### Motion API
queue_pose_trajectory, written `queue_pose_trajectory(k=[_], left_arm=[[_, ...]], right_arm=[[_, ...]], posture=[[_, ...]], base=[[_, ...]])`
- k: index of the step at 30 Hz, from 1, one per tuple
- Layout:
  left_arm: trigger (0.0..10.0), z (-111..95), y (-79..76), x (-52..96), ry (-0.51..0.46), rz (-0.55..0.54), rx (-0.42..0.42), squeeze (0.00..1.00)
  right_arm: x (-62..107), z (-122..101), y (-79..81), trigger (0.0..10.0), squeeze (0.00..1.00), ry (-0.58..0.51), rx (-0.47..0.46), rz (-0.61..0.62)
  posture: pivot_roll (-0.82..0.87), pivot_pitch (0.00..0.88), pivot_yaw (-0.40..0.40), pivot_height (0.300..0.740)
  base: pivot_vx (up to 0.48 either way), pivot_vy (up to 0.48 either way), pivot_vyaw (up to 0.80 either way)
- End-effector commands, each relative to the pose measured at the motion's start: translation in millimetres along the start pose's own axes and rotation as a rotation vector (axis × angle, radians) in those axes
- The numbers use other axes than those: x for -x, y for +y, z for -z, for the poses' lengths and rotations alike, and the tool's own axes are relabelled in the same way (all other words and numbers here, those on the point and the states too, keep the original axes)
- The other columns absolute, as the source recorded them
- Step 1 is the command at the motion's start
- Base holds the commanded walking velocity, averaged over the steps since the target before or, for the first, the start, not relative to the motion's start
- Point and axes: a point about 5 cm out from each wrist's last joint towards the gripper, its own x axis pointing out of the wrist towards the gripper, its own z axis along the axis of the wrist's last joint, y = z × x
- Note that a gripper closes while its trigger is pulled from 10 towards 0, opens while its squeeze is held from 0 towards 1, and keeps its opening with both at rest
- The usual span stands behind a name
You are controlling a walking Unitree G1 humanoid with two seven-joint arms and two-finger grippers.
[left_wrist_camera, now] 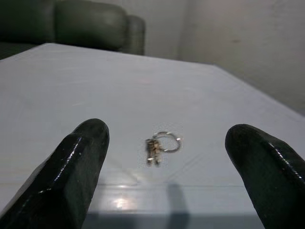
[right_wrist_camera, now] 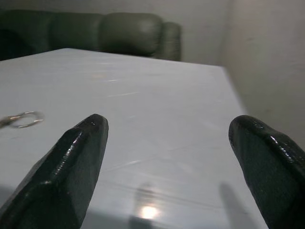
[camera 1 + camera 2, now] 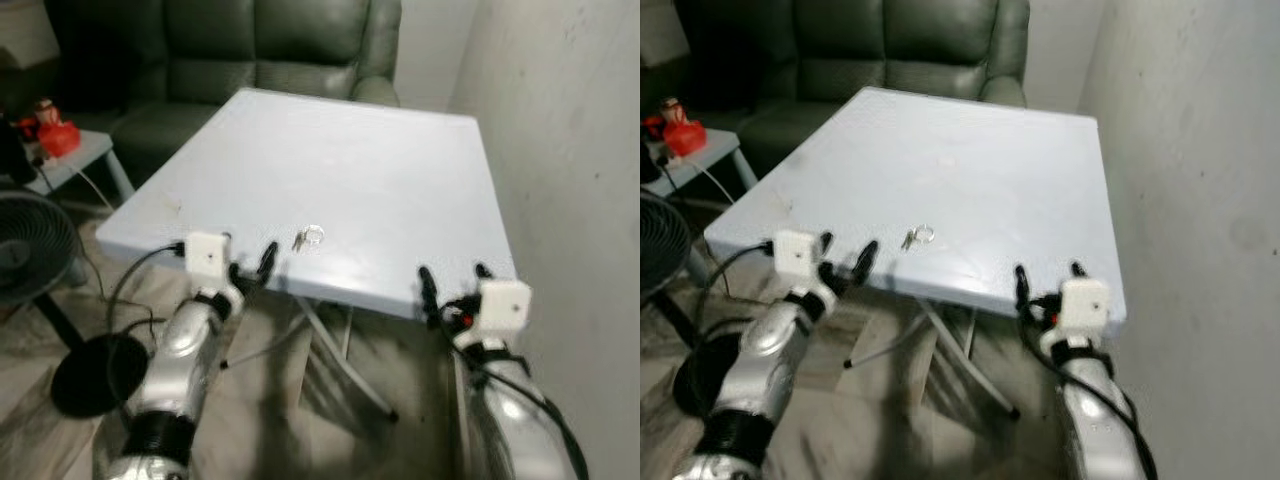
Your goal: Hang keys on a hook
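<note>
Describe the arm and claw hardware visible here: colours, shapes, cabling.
Both arms have shiny silver, rounded forearm shells with black ribbed joint sections. Each wrist carries a white boxy camera housing. The left claw and right claw each have two long, glossy black fingers with blunt tapered tips. Loose black cables run along both arms; some red shows at the right wrist.

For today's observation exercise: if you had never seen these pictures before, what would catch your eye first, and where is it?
A small set of keys on a ring lies alone near the front edge of the pale table. The left gripper and the right gripper sit at that edge, both open, the left one closest to the keys. Behind the table stands a dark green sofa.
</note>
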Motion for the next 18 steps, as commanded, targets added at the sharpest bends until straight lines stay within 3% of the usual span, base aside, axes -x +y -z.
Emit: queue_pose_trajectory(k=[1,18], left_arm=[[10.0,-4.5,7.8,-0.5,-0.007,-0.012,-0.007,0.0],[10.0,-3.8,14.3,-2.0,-0.013,-0.038,0.03,0.0]], right_arm=[[-2.6,-0.4,4.9,10.0,0.0,0.002,-0.018,-0.009],[-4.6,-2.3,0.6,10.0,0.0,-0.001,0.015,-0.017]], posture=[[-0.08,0.0,-0.059,0.74],[-0.1,0.0,-0.072,0.74]], base=[[0.0,0.0,0.0],[0.0,0.031,0.0]])
